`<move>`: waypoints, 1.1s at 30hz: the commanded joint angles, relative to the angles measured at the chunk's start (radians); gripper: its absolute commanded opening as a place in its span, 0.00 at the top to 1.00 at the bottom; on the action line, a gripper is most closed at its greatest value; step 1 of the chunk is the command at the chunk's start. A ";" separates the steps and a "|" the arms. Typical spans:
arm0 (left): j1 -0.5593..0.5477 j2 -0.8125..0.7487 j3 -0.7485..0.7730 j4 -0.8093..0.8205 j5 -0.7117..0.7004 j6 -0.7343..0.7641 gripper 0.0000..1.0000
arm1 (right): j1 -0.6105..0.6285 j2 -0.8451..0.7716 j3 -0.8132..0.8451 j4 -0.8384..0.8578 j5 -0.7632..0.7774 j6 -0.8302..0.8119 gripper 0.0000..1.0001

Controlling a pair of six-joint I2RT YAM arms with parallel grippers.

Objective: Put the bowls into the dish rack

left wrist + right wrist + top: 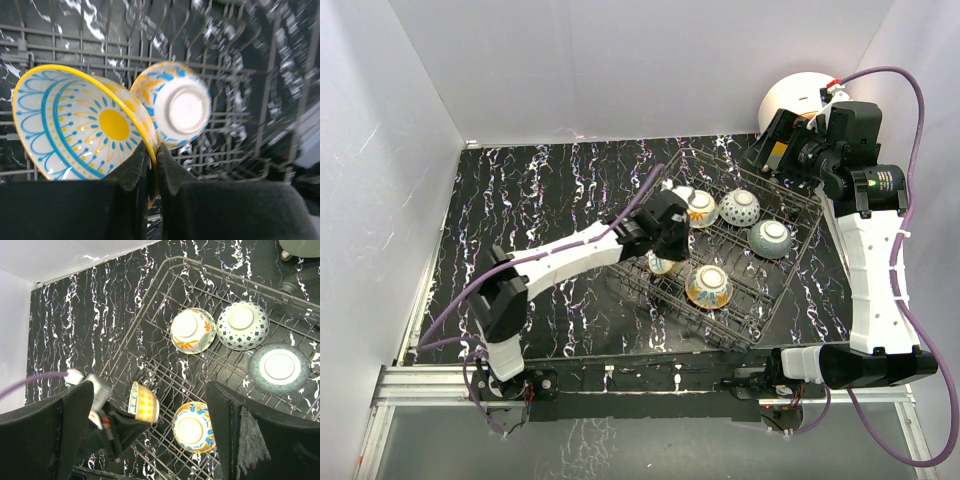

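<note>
Left gripper [154, 150] clamped on rim of yellow-rimmed bowl [85, 125], inside dish rack [775, 290].
Bowl tilted on edge, rack's near-left part; four other bowls [191, 429] upside-down to its right. Right gripper [772, 150] spread wide, empty, above far-right corner.

held bowl [665, 265] mostly hidden under left claw [668, 245]; rack [272, 75] blurred at r.

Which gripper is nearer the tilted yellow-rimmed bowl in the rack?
Left. The left gripper is shut on the yellow-rimmed bowl at its rim; the right gripper hangs open, apart from it, near the dish rack far right corner.
</note>
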 commanded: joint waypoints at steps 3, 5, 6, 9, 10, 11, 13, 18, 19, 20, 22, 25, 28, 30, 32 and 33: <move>0.116 -0.145 -0.147 0.435 0.182 -0.267 1.00 | -0.004 -0.020 0.015 0.046 0.013 0.001 0.01; 0.134 -0.137 -0.190 0.540 0.233 -0.345 1.00 | -0.003 -0.021 0.016 0.045 0.015 0.000 0.01; 0.139 -0.130 -0.206 0.579 0.247 -0.374 1.00 | -0.003 -0.021 0.016 0.045 0.016 0.000 0.01; 0.144 -0.093 -0.233 0.716 0.302 -0.461 1.00 | -0.003 -0.022 0.016 0.045 0.019 -0.004 0.01; 0.144 -0.068 -0.237 0.758 0.320 -0.502 1.00 | -0.004 -0.023 0.016 0.045 0.021 -0.006 0.01; 0.144 -0.048 -0.242 0.806 0.335 -0.533 1.00 | -0.004 -0.023 0.017 0.044 0.024 -0.006 0.01; 0.144 -0.013 -0.258 0.899 0.356 -0.605 1.00 | -0.004 -0.024 0.021 0.043 0.030 -0.010 0.01; 0.145 0.037 -0.259 0.984 0.366 -0.668 1.00 | -0.004 -0.026 0.023 0.036 0.045 -0.018 0.01; 0.144 0.045 -0.256 0.987 0.369 -0.674 1.00 | -0.004 -0.027 0.023 0.036 0.048 -0.018 0.01; 0.144 0.054 -0.257 0.994 0.372 -0.685 1.00 | -0.004 -0.027 0.023 0.036 0.049 -0.020 0.01; 0.145 0.069 -0.275 1.025 0.371 -0.713 1.00 | -0.004 -0.025 0.024 0.036 0.050 -0.022 0.01; 0.155 0.085 -0.330 1.081 0.362 -0.769 1.00 | -0.004 -0.018 0.026 0.036 0.048 -0.023 0.01; 0.167 0.079 -0.371 1.079 0.345 -0.794 1.00 | -0.003 -0.015 0.025 0.036 0.049 -0.025 0.01; 0.170 0.069 -0.369 1.013 0.331 -0.758 1.00 | -0.003 -0.014 0.022 0.036 0.049 -0.026 0.01; 0.172 0.059 -0.370 0.972 0.319 -0.731 1.00 | -0.004 -0.011 0.019 0.038 0.045 -0.026 0.01; 0.175 0.055 -0.376 0.963 0.316 -0.730 1.00 | -0.004 -0.008 0.019 0.038 0.041 -0.026 0.01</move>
